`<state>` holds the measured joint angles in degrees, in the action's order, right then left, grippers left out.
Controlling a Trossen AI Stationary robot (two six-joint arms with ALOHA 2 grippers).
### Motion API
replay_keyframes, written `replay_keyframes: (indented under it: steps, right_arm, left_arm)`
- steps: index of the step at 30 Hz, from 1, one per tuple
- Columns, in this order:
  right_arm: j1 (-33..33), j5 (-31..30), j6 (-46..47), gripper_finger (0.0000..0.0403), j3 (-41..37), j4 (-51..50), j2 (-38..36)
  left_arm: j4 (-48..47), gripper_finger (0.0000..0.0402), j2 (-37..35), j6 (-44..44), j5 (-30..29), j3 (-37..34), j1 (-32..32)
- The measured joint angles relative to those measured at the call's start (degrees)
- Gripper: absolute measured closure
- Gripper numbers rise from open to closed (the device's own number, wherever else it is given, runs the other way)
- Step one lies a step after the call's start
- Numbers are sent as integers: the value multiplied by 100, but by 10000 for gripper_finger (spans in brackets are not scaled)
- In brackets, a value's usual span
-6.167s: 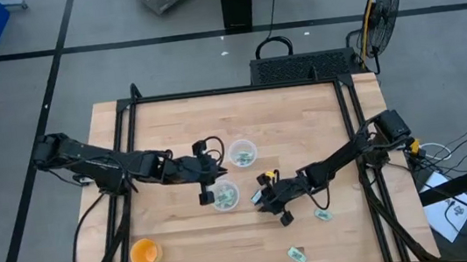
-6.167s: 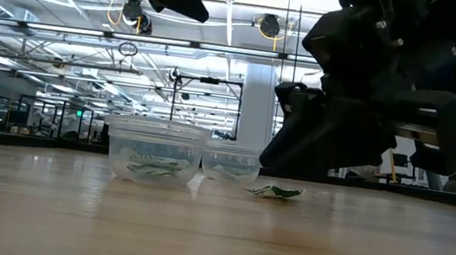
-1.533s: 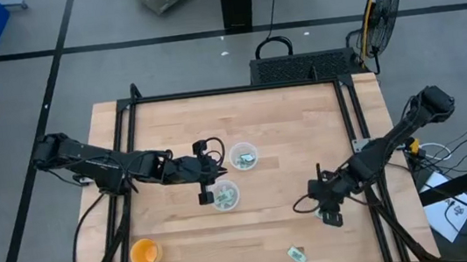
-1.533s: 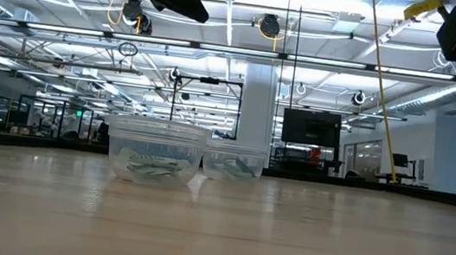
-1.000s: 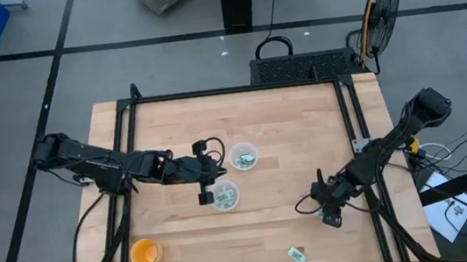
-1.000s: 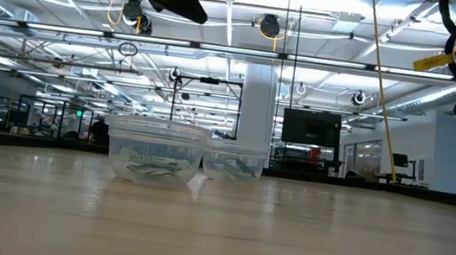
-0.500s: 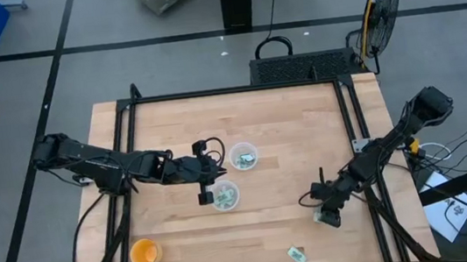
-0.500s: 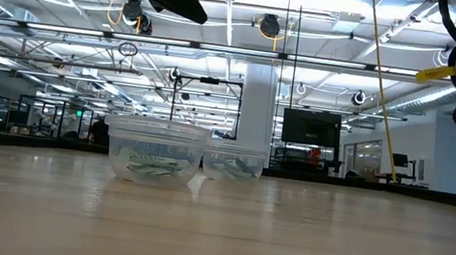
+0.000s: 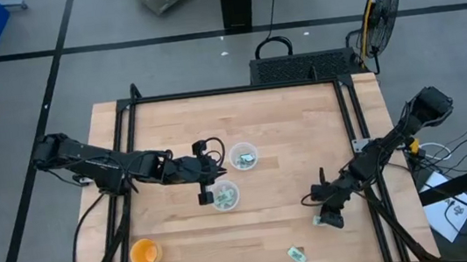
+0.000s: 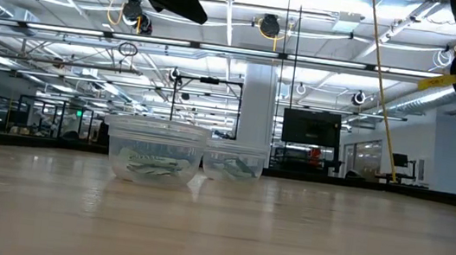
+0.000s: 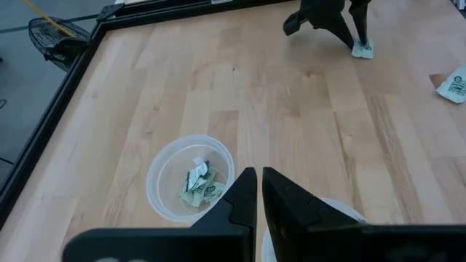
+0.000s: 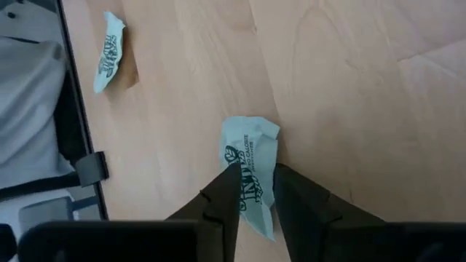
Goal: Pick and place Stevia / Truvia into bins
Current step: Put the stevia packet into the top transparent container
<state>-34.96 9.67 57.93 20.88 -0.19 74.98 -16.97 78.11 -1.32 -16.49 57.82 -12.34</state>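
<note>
**Packet pinched at the table's right side**

Fingers of the right gripper (image 12: pixel 253 191) straddle a green-and-white Stevia packet (image 12: pixel 251 175) lying flat on the wooden table (image 9: pixel 287 134). In the right wrist view we see the two dark fingers close on either side of the packet's near end, touching it or nearly so; the packet is on the wood, not lifted. From above, this gripper (image 9: pixel 329 217) sits near the table's 4 o'clock edge.

A second packet (image 9: pixel 296 254) lies loose toward 5 o'clock, close to the front edge.

The left gripper (image 11: pixel 258 191) waits at the centre with its fingers pressed together and holding nothing, just beside the two clear bins (image 9: pixel 243 156) (image 9: pixel 224 196). Both bins already hold several packets. An orange cup (image 9: pixel 144 252) stands near 7 o'clock, well apart from them.

We judge the main risk to be a weak pinch. The paper is thin and flat, so the fingers may slide over it or catch only one crumpled corner, and it could then drop on the way to the bins. Pressing down too hard could also drag the packet toward the nearby table frame.
</note>
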Motion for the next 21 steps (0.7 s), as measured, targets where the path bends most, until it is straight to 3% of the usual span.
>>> replay_keyframes:
  steps: [8, 14, 17, 21]
  right_arm:
    - [0, -203, -380, 395, 0, -14, 2]
    - [2, -512, -759, 400, -24, 715, 23]
    - [57, -1251, -1259, 401, -42, 1463, 34]
    - [202, -2754, -2442, 402, -26, 2716, 22]
  left_arm:
    - [0, 371, 0, 0, 0, 0, -2]
    - [2, 371, 0, 0, -2, 0, -1]
    - [2, 371, 0, 0, -2, 0, -2]
    - [39, 371, 0, 5, -4, 0, 0]
